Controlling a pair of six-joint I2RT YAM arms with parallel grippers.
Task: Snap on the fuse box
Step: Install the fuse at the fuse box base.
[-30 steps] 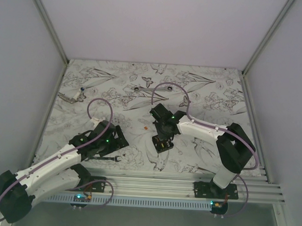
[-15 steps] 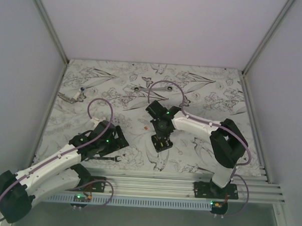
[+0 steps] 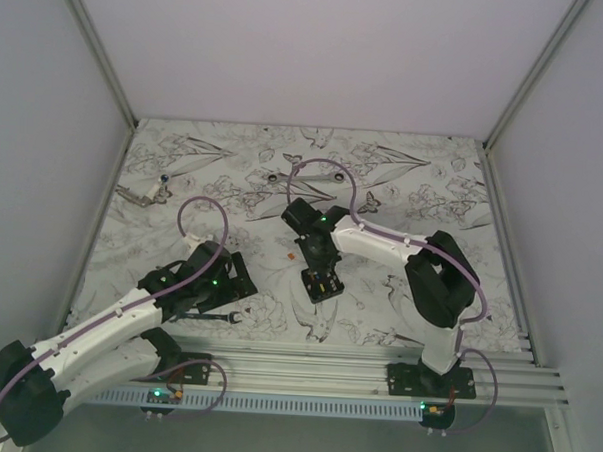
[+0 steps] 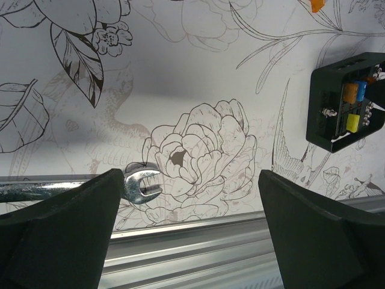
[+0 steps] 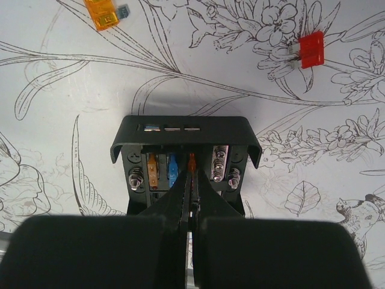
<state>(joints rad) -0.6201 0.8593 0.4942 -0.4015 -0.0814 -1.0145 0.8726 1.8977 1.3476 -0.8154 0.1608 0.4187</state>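
From above, the fuse box lies lidless on the counter between the two arms, where either can reach it. The right gripper points down into it.

At the left wrist, the left gripper is spread wide and empty, with a wrench just beside it. It is probably standing by to steady the box.

At the right wrist, the right gripper is pinched closed, its tips at an orange fuse in the middle slot. It is likely seating the fuse, though a grip cannot be told.
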